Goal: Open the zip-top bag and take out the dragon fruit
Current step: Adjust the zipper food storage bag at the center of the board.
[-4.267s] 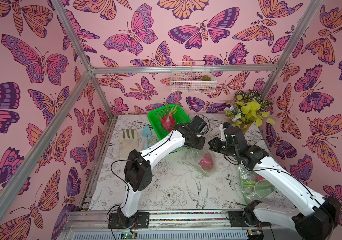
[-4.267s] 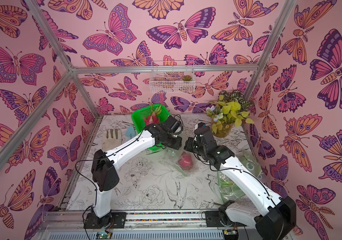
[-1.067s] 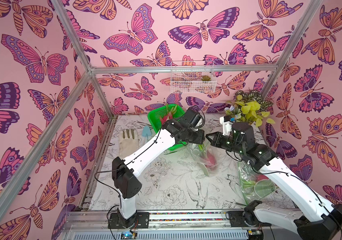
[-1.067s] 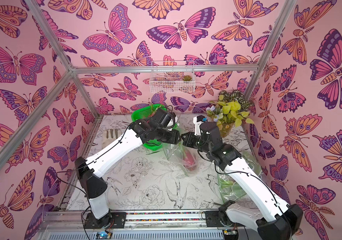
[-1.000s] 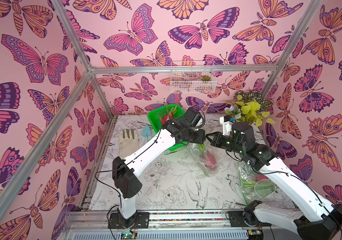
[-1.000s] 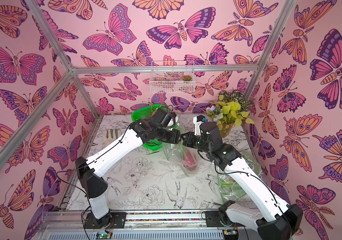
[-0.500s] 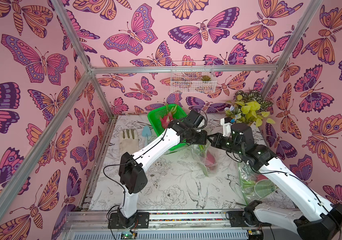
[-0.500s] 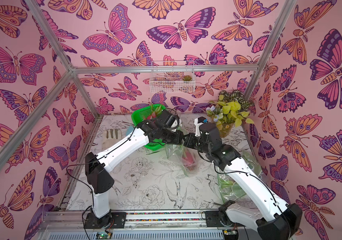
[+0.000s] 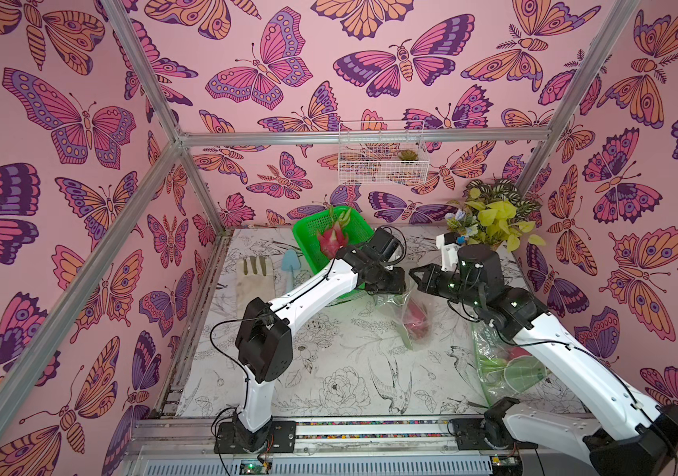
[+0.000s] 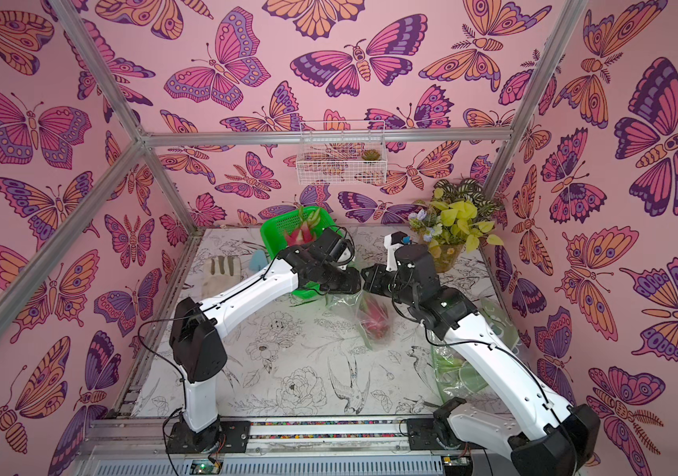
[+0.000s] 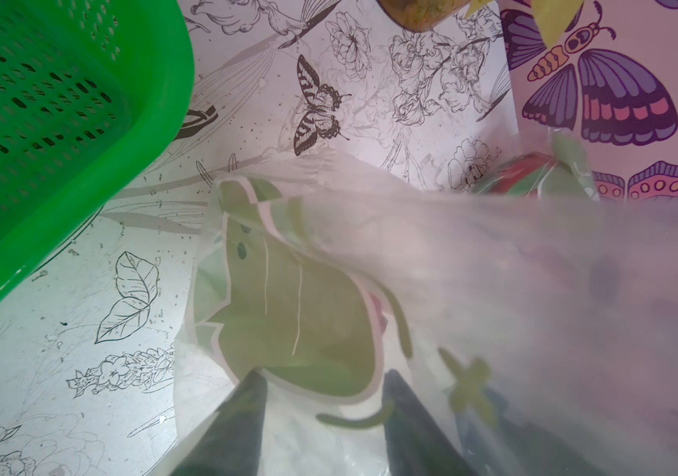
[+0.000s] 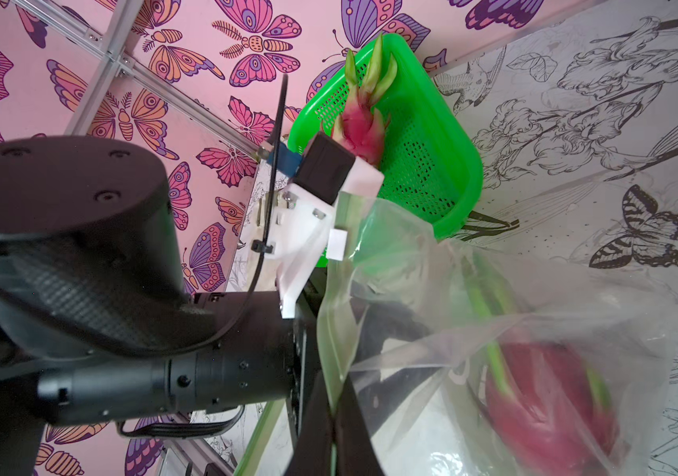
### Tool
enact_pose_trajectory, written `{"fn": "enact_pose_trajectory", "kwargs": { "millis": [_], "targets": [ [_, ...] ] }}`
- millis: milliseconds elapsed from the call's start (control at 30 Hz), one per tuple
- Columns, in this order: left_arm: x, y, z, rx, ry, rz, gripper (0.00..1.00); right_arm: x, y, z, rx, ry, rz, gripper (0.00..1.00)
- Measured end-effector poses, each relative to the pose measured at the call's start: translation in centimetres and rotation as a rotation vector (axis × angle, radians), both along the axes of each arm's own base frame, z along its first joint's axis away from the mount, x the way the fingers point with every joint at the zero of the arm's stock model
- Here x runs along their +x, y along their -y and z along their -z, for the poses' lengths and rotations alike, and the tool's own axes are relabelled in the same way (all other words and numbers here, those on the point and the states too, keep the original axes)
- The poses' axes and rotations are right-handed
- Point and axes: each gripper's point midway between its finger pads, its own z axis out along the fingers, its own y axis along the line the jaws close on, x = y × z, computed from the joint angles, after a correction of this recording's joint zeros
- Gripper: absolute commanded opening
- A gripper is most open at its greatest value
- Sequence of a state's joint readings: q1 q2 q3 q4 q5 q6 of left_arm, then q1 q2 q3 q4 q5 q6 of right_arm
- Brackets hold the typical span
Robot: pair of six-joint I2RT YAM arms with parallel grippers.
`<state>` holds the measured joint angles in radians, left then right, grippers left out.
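At the bag [image 12: 432,288] mouth, right fingers [image 12: 355,437] pinch it; left fingers [image 11: 238,424] half-spread.

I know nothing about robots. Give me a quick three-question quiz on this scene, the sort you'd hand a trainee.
1. True or false: the green basket is empty.
2. What is the right claw pinching? A) the edge of the clear bag B) the blue trowel C) the glove
3. Where is the dragon fruit that is yet to be taken out?

Key:
1. False: a second dragon fruit lies in it.
2. A.
3. Inside the clear bag, showing red through the film.
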<state>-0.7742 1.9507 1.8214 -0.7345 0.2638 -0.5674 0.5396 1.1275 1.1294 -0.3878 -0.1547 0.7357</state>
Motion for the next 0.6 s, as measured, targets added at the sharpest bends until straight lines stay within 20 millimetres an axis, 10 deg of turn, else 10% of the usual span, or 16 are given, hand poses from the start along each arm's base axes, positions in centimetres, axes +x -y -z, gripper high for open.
{"fn": "enact_pose_trajectory", "kwargs": {
  "millis": [233,433,600],
  "targets": [
    [-0.1,0.6,-0.1,-0.025,-0.008,0.018,0.50,0.2,-0.6,0.0,0.020,-0.004,-0.019,0.00],
    [0.3,1.4,1.9,-0.023,-0.037,0.029,0.50,0.3,-1.0,0.1,0.026,-0.017,-0.027,0.40],
    [0.5,1.2,2.9,-0.021,-0.052,0.027,0.50,0.3,0.1,-0.6,0.014,0.003,-0.017,0.46]
  ]
}}
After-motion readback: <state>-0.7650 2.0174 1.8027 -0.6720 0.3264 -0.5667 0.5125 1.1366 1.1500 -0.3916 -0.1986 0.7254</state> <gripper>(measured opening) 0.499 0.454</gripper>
